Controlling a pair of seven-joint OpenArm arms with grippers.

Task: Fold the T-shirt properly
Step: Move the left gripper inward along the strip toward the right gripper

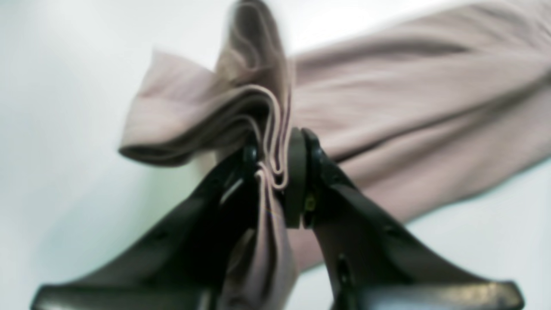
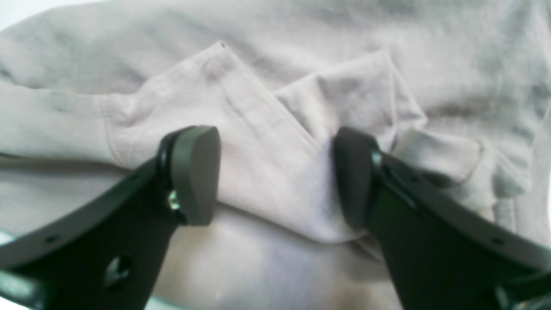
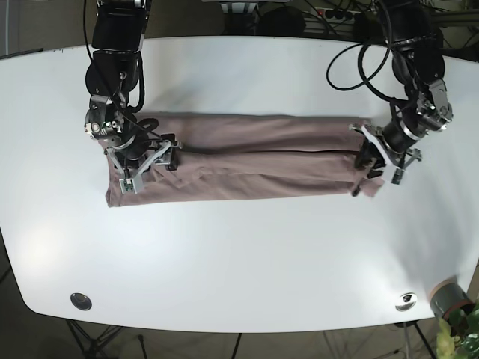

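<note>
The mauve T-shirt (image 3: 254, 161) lies as a long folded band across the white table (image 3: 239, 247). My left gripper (image 1: 275, 168) is at its right end in the base view (image 3: 372, 168), shut on a bunched stack of fabric edges and holding that corner a little above the table. The rest of the T-shirt (image 1: 409, 116) trails away flat. My right gripper (image 2: 275, 172) is at the band's left end (image 3: 150, 168), open. Its fingers (image 2: 196, 172) straddle a folded sleeve flap of the T-shirt (image 2: 267, 142).
Two small round metal fittings (image 3: 80, 301) (image 3: 406, 301) sit near the table's front edge. A pot with a plant (image 3: 449, 303) stands past the front right corner. Cables (image 3: 359, 60) hang over the back right.
</note>
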